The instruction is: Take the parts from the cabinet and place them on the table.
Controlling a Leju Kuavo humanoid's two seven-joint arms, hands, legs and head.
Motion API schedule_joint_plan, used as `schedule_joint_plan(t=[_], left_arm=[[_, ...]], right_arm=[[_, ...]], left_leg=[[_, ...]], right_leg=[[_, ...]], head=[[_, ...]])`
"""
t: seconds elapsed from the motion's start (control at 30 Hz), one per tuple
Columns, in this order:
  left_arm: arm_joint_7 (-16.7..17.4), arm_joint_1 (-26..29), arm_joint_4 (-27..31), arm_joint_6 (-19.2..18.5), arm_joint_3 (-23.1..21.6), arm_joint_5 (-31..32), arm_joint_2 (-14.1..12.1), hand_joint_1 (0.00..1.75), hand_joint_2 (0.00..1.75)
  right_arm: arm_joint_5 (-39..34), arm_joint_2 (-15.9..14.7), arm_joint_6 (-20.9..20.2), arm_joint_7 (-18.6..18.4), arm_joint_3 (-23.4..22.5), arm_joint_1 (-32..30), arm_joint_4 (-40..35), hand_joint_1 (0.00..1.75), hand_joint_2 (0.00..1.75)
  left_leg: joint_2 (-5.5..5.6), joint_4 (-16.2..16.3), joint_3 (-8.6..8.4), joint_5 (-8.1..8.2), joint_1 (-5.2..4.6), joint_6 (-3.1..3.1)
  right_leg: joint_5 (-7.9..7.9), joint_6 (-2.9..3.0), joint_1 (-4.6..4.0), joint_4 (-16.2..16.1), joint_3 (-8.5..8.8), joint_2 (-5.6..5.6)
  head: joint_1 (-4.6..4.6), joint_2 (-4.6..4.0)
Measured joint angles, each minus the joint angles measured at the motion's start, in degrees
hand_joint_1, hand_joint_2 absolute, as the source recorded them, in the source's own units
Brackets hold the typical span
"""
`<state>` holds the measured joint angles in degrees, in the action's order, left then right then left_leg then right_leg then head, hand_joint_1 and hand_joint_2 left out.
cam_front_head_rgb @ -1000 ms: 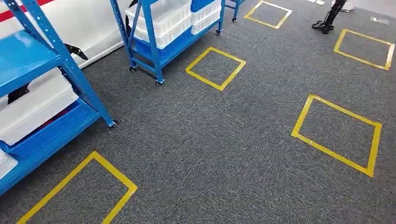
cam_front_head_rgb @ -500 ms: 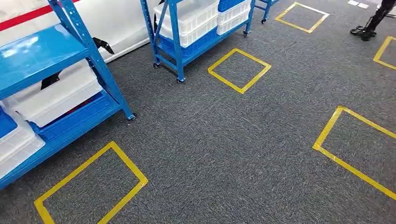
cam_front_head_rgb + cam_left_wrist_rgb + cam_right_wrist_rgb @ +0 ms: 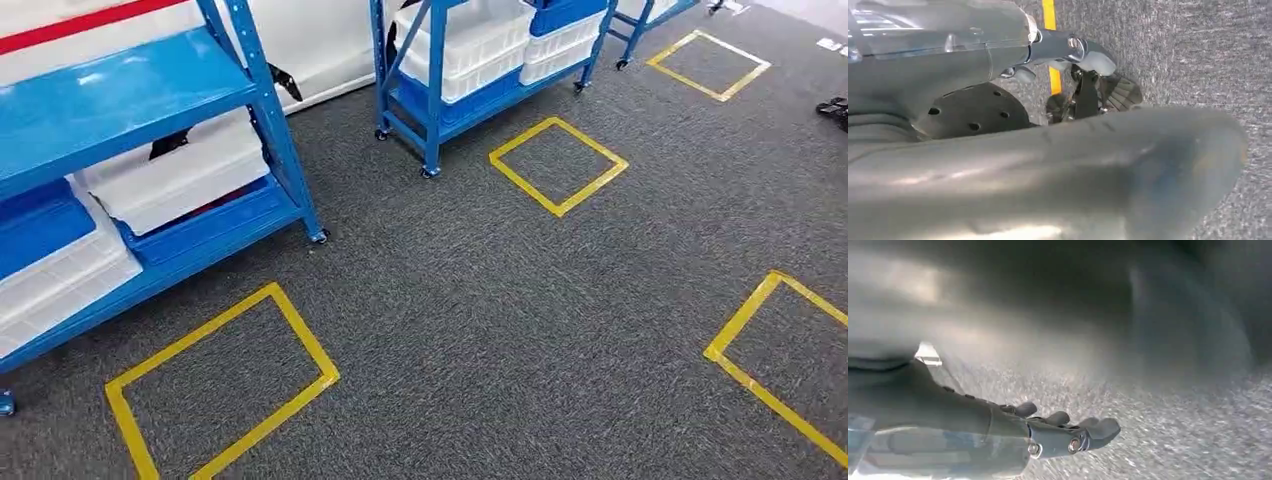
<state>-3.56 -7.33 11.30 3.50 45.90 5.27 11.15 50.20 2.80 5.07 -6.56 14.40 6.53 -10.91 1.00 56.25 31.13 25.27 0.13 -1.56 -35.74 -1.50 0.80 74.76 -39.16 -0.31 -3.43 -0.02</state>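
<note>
Fingers (image 3: 1058, 418) of our right hand (image 3: 1068, 435) hang over the grey carpet floor (image 3: 1173, 440), slightly bent and apart, with nothing between them. Our left hand (image 3: 1073, 50) hangs beside our body too; we see its grey fingers (image 3: 1120, 92) over the carpet and a strip of yellow tape (image 3: 1049, 15), but much of the hand is hidden, so we cannot tell whether those fingers are spread or curled.

Looking down from our head, nearest to us lies a yellow tape rectangle (image 3: 215, 385) on the carpet. Just beyond it, to our left, stands the near blue metal shelving cabinet on castors (image 3: 270, 130). Its upper shelf (image 3: 110, 95) is a bare blue board. On its lower shelf sit a white plastic crate (image 3: 60, 285), with a blue plastic crate (image 3: 40, 225) stacked on it, and beside these a second white plastic crate (image 3: 185, 175) resting on another blue one (image 3: 215, 225). Whether these crates hold the parts, we cannot tell from here.

Farther off, a second yellow tape square (image 3: 558, 165) lies in front of a second blue shelving cabinet (image 3: 430, 100), which carries stacked white crates (image 3: 470, 45) and blue ones. To our right, part of a third yellow outline (image 3: 770, 350) shows at the edge, and a fourth yellow square (image 3: 708, 63) lies far back. Behind the cabinets runs a white wall with a red stripe (image 3: 80, 22).
</note>
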Motion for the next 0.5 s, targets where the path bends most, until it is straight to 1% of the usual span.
schedule_joint_plan(t=[0.03,0.07,0.1,0.13,0.17,0.2,0.23,0.27,0.3,0.33,0.37,0.4,0.43,0.47,0.5], left_arm=[[-0.3,0.3,0.0,0.0,0.0,-0.3,0.0,0.0,0.0],[-0.5,0.5,0.0,0.0,0.1,-0.5,0.0,0.0,0.0],[-0.7,0.6,0.0,-0.1,0.2,-0.5,0.0,0.0,0.0],[-0.8,0.7,0.0,-0.3,0.2,-0.7,0.0,0.0,0.0],[-1.0,0.8,0.0,-0.4,0.3,-0.8,0.0,0.0,0.0],[-1.3,0.9,0.0,-0.4,0.3,-0.9,0.0,0.0,0.0],[-1.4,0.9,0.0,-0.4,0.3,-1.0,0.0,0.0,0.0],[-1.5,1.1,0.0,-0.4,0.3,-1.0,0.0,0.0,0.0],[-1.6,1.4,0.0,-0.5,0.3,-1.0,0.0,0.0,0.0],[-1.6,1.6,0.0,-0.6,0.3,-1.0,-0.1,0.0,0.0],[-1.6,1.9,0.0,-0.6,0.3,-0.9,-0.2,0.0,0.0],[-1.5,1.9,0.0,-0.6,0.3,-0.9,-0.2,0.0,0.0],[-1.5,1.8,0.0,-0.7,0.3,-0.9,-0.2,0.0,0.0],[-1.4,1.7,0.0,-0.7,0.3,-0.9,-0.2,0.0,0.0],[-1.3,1.8,0.0,-0.8,0.3,-0.9,-0.3,0.0,0.0]], right_arm=[[0.3,0.0,0.0,0.1,0.2,0.1,0.0,0.0,0.0],[0.5,0.0,-0.3,0.1,0.4,0.2,0.0,0.0,0.0],[0.8,0.0,-0.4,0.1,0.6,0.3,0.0,0.0,0.0],[1.0,0.0,-0.5,0.0,0.7,0.3,0.0,0.0,0.0],[1.3,0.0,-0.6,0.0,0.7,0.2,0.0,0.0,0.0],[1.4,0.0,-0.7,0.0,0.9,0.1,0.1,0.0,0.0],[1.5,0.1,-0.6,0.0,1.0,0.1,0.1,0.0,0.0],[1.6,0.2,-0.6,0.0,1.2,0.1,0.1,0.0,0.0],[1.6,0.3,-0.6,0.0,1.3,0.2,0.1,0.0,0.0],[1.8,0.5,-0.5,-0.1,1.3,0.2,0.1,0.0,0.0],[1.9,0.7,-0.4,-0.2,1.3,0.2,0.1,0.0,0.0],[2.1,0.7,-0.2,-0.4,1.3,0.2,0.1,0.0,0.0],[2.2,0.8,-0.2,-0.5,1.3,0.0,0.1,0.0,0.0],[2.3,0.8,-0.1,-0.5,1.4,-0.1,0.1,0.0,0.0],[2.4,0.8,-0.1,-0.5,1.4,-0.1,0.1,0.0,0.0]], left_leg=[[0.64,0.1,-0.02,0.04,0.02,0.06],[1.31,0.3,-0.07,0.13,0.1,0.2],[2.04,0.5,-0.13,0.26,0.19,0.39],[2.78,0.8,-0.15,0.43,0.27,0.63],[3.38,1.2,0.03,0.66,0.31,0.96],[3.9,1.8,0.51,0.98,0.0,1.45],[4.46,1.8,0.82,0.95,0.07,1.76],[4.7,1.7,0.95,0.9,0.16,2.09],[5.15,1.4,1.08,0.81,0.43,2.56],[5.6,1.5,1.12,0.88,0.46,2.95],[4.12,2.5,1.21,1.43,0.56,3.06],[1.67,4.8,2.33,3.09,0.36,3.25],[0.54,9.1,4.47,5.47,0.45,3.48],[-0.02,14.0,6.9,7.72,0.58,3.71],[-0.22,18.2,9.01,9.21,0.59,3.85]], right_leg=[[0.49,-0.11,0.04,1.1,-0.72,0.02],[2.42,-0.23,0.18,-0.7,-0.06,0.04],[5.19,-0.29,0.41,-4.8,1.87,0.13],[7.89,-0.36,0.66,-9.9,4.22,0.62],[9.63,-0.42,1.03,-14.4,6.22,2.58],[8.56,-0.39,0.91,-15.7,6.55,4.55],[8.69,0.01,0.94,-15.6,6.38,3.79],[8.65,0.39,0.69,-15.5,6.38,3.45],[8.64,0.81,0.42,-15.5,6.45,3.06],[8.87,1.33,0.75,-15.9,6.57,2.53],[8.98,1.78,0.85,-16.2,6.76,1.72],[8.89,2.2,0.8,-16.3,6.85,1.4],[8.81,2.36,0.58,-16.2,6.88,0.61],[8.71,2.51,0.41,-16.2,6.91,-0.15],[8.61,2.62,0.27,-16.2,6.91,-0.93]], head=[[-0.02,0.0],[0.0,0.0],[0.0,0.0],[-0.02,0.0],[0.0,0.0],[0.0,0.0],[0.0,0.0],[-0.02,0.0],[-0.02,0.0],[-0.02,0.0],[-0.02,0.0],[-0.04,0.0],[-0.02,0.0],[-0.02,0.0],[-0.02,0.0]])
